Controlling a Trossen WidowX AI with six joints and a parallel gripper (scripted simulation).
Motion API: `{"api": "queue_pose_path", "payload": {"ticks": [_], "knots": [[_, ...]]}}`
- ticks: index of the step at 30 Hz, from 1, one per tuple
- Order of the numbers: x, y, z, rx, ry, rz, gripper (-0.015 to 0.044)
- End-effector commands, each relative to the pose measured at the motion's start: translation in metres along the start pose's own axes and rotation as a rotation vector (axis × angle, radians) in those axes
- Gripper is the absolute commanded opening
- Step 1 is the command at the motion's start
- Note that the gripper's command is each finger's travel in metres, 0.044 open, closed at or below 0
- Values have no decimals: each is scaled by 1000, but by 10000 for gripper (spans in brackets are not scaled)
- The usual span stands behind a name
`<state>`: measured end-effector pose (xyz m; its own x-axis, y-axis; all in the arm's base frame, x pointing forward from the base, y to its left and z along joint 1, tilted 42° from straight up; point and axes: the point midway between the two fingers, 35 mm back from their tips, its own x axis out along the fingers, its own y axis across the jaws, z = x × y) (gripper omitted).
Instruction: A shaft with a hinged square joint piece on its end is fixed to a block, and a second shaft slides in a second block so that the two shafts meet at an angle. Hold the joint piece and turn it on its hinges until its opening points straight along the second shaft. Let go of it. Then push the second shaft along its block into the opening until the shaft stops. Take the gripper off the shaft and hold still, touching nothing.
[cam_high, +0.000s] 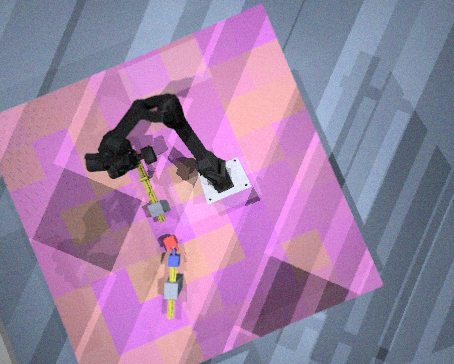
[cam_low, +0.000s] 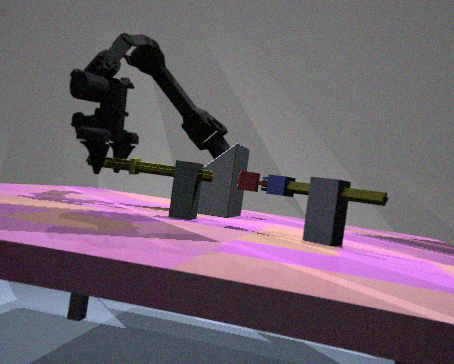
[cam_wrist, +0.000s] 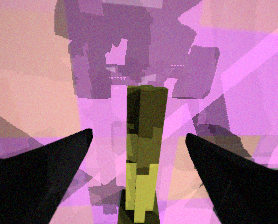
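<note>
Two black fingers of the pincer (cam_high: 133, 159) (cam_low: 108, 167) (cam_wrist: 139, 135) stand wide open on either side of the far end of the yellow sliding shaft (cam_high: 148, 188) (cam_low: 154, 167) (cam_wrist: 144, 175), gripping nothing. The shaft runs from there through a grey block (cam_high: 156, 209) (cam_low: 185, 190), its near end poking out short of the red joint piece (cam_high: 170, 242) (cam_low: 248, 181). A gap separates the two. The red piece hangs from a blue part (cam_high: 173, 260) (cam_low: 279, 185) on the fixed shaft (cam_high: 171, 308) (cam_low: 365, 195), held by a second grey block (cam_high: 171, 290) (cam_low: 325, 212).

Judging by the top view, the joint piece looks roughly turned toward the sliding shaft, though its opening cannot be made out. Should it sit slightly off line, the shaft's tip could strike its rim and swing it on its hinges. A grip closed askew could bind the shaft in its block. A collar (cam_high: 144, 178) (cam_low: 134, 166) stands between pincer and block, and may meet the block as the shaft advances. Beside the blocks, the arm's white base plate (cam_high: 241, 170) and a grey wedge-shaped stand (cam_low: 235, 185) occupy the desk (cam_high: 320, 200) (cam_low: 250, 285), leaving the elbow little reason to swing low.
</note>
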<state>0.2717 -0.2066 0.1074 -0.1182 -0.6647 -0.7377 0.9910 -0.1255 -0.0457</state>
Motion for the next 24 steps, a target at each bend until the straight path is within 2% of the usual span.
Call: {"api": "queue_pose_path", "payload": {"ticks": [1,3,16,24], "knots": [[8,-2,-2,-10,1,-6,440],[9,-2,-2,-10,1,-6,440],[9,-2,-2,-10,1,-6,102],[9,-2,-2,-10,1,-6,102]]}}
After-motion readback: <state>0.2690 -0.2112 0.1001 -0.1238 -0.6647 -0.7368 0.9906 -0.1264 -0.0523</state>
